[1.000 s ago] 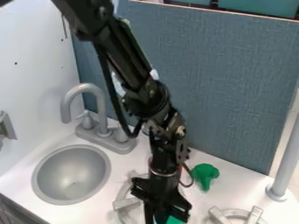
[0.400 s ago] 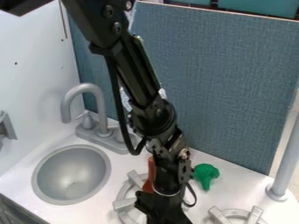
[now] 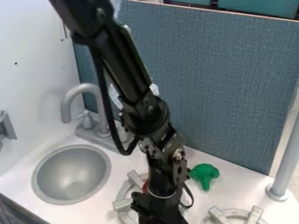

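white toy-kitchen counter [image 3: 236, 188], a bumpy green broccoli [image 3: 204, 170] beside the black gripper [image 3: 158, 211].
the broccoli lies between the blue panel [image 3: 234, 96] and a gray burner [image 3: 255, 214], white surface around it, long axis up and down the view, stem toward the bottom; a red thing [image 3: 144, 187] is mostly hidden behind the arm; whether the gripper is spread or closed, i cannot tell.

From my remote seat I see a toy kitchen play set, given away by its round grey sink basin [image 3: 71, 175], curved faucet [image 3: 88, 89] and molded stove burners [image 3: 235, 213].
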`<state>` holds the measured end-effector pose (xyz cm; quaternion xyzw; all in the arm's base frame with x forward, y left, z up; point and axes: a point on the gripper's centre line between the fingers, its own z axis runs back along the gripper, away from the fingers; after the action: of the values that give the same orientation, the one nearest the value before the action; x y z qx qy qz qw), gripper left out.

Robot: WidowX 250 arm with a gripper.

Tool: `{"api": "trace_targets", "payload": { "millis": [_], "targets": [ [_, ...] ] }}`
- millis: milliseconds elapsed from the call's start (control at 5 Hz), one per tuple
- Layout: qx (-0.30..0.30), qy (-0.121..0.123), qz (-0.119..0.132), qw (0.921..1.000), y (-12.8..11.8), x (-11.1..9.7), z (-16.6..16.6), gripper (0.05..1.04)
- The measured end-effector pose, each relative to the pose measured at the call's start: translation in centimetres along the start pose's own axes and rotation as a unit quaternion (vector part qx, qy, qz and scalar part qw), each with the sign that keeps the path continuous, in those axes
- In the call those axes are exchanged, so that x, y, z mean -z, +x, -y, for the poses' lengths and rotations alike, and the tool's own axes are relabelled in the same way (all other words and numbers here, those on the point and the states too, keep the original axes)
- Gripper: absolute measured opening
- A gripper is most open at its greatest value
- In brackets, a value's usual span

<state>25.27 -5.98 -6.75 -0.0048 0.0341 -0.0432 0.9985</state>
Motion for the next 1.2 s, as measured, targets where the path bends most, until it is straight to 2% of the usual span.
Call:
{"api": "trace_targets", "payload": {
  "millis": [200, 400, 600, 800, 1200],
  "targets": [
    [-0.002, -0.009, 0.059, 0.9982, 1.1, -3.8, 0.2, 0.902],
    [-0.023, -0.002, 0.081, 0.9965, 0.8, -8.6, 0.0, 1.005],
    [-0.029, 0.0, 0.099, 0.9947, 0.7, -13.2, -0.1, 1.001],
    [-0.029, 0.0, 0.105, 0.9941, 0.6, -13.9, -0.1, 1.001],
    [-0.03, 0.0, 0.105, 0.9941, 0.6, -13.9, -0.2, 1.001]
  ]
}}
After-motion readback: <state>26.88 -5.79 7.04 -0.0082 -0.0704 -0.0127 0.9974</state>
